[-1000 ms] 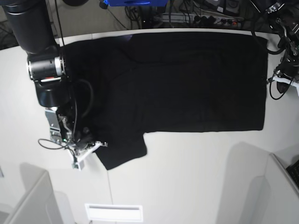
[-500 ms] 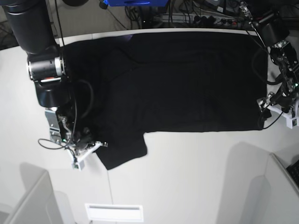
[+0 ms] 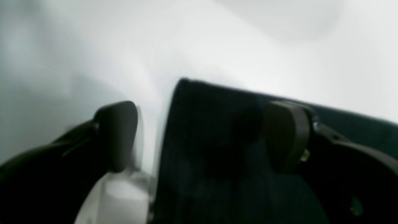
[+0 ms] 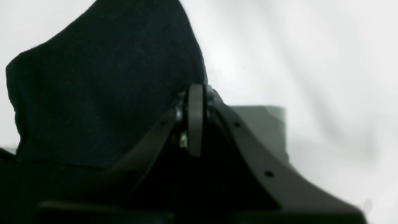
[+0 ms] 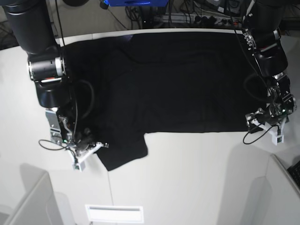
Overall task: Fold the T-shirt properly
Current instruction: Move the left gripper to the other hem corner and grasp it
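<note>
The black T-shirt [image 5: 187, 84] lies spread flat on the white table [image 5: 187, 178], with one sleeve pointing toward the near edge at the left. My right gripper [image 5: 96, 147] sits at that sleeve's outer edge. In the right wrist view its fingertips [image 4: 195, 93] are pressed together at the edge of the cloth [image 4: 93, 77]. At the shirt's near right corner my left gripper [image 5: 262, 124] stands open. The left wrist view shows one finger [image 3: 118, 137] over bare table and the other over the cloth [image 3: 217, 124], with the corner between them. No print or tag shows.
Grey panels rise at the near left [image 5: 28, 201] and near right [image 5: 281, 187]. A white slotted plate [image 5: 114, 213] lies at the front edge. Cables and a power strip [image 5: 197, 16] run behind the table.
The left arm has swung in from the right edge down to the shirt's near right corner, and its gripper has opened. The right arm has not moved.
</note>
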You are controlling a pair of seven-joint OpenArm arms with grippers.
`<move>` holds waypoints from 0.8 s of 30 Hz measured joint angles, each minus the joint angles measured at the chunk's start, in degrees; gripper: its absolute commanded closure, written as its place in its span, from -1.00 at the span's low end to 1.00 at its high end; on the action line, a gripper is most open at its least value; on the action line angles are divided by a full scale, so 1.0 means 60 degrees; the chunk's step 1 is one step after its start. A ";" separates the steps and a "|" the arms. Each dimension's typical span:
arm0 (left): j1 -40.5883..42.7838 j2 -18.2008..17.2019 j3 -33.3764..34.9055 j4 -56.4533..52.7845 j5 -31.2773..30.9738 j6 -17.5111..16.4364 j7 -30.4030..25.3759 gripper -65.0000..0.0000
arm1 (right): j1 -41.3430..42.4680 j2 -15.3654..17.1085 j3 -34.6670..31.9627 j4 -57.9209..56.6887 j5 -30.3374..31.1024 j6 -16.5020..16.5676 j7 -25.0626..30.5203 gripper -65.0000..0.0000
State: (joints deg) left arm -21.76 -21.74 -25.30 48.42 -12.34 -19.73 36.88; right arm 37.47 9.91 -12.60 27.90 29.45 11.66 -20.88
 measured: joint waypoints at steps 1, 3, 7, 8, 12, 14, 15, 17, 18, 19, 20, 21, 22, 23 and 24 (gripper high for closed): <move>-0.0120 -0.0007 0.0000 -0.0182 -0.0007 0.0007 0.0018 -0.89 | 0.0000 0.0004 0.0000 0.0000 0.0011 0.0000 -0.0004 1.00; -0.0270 -0.0051 0.0000 -0.0495 -0.0025 0.0004 -0.0124 -0.89 | 0.0000 0.0004 0.0000 0.0000 0.0011 0.0000 -0.0007 1.00; -0.0200 -0.0051 0.0000 -0.0503 -0.0091 0.0004 -0.0284 -0.89 | 0.0000 0.0015 0.0000 0.0000 0.0015 0.0000 -0.0004 1.00; -0.0200 -0.0055 0.0000 -0.0503 -0.0091 0.0004 -0.0273 -0.87 | 0.0000 0.0025 0.0000 0.0000 0.0015 0.0000 -0.0011 1.00; -0.0178 -0.0058 0.0036 -0.0539 -0.0080 0.0036 -0.0335 -0.41 | 0.0000 0.0029 0.0000 0.0000 0.0015 0.0000 -0.0007 1.00; -0.0175 -0.0062 0.0036 -0.0543 -0.0066 0.0036 -0.0331 -0.07 | 0.0000 0.0029 0.0000 0.0000 0.0011 -0.0004 -0.0007 1.00; -0.0171 -0.0062 0.0036 -0.0543 -0.0095 0.0036 -0.0324 0.08 | -0.0007 0.0029 0.0000 0.0000 0.0015 -0.0004 -0.0004 1.00; -0.0153 -0.0058 0.0036 -0.0557 -0.0160 0.0036 -0.0331 0.40 | -0.0007 0.0029 0.0000 0.0000 0.0015 0.0000 0.0004 1.00; -0.0149 -0.0058 0.0036 -0.0557 -0.0164 0.0036 -0.0302 0.55 | -0.0007 0.0029 0.0000 0.0000 0.0015 -0.0004 0.0004 1.00; -0.0149 -0.0058 0.0036 -0.0557 -0.0178 0.0036 -0.0299 0.72 | -0.0007 0.0029 0.0000 0.0000 0.0015 0.0000 0.0007 1.00; -0.0149 -0.0055 0.0036 -0.0557 -0.0175 0.0036 -0.0291 0.90 | -0.0011 0.0029 0.0000 0.0000 0.0011 0.0000 0.0011 1.00; -0.0146 -0.0047 0.0036 -0.0557 -0.0208 0.0033 -0.0284 1.00 | -0.0018 0.0029 0.0000 0.0000 0.0015 0.0000 0.0011 1.00; -0.0127 -0.0018 0.0036 -0.0554 -0.0200 0.0036 -0.0299 1.00 | -0.0044 0.0029 0.0000 0.0000 0.0015 0.0000 0.0047 1.00; -0.0095 0.0062 -0.0044 -0.0521 -0.0197 0.0036 -0.0310 1.00 | -0.0066 0.0029 0.0000 0.0004 0.0018 -0.0004 0.0106 1.00; 0.0004 0.0124 -0.0080 -0.0430 -0.0219 0.0047 -0.0390 1.00 | -0.0091 0.0029 0.0000 0.0018 0.0015 0.0000 0.0131 1.00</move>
State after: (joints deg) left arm -21.74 -20.99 -25.78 45.84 -13.65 -19.44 34.54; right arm 36.93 10.09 -12.60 28.01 29.54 11.66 -20.10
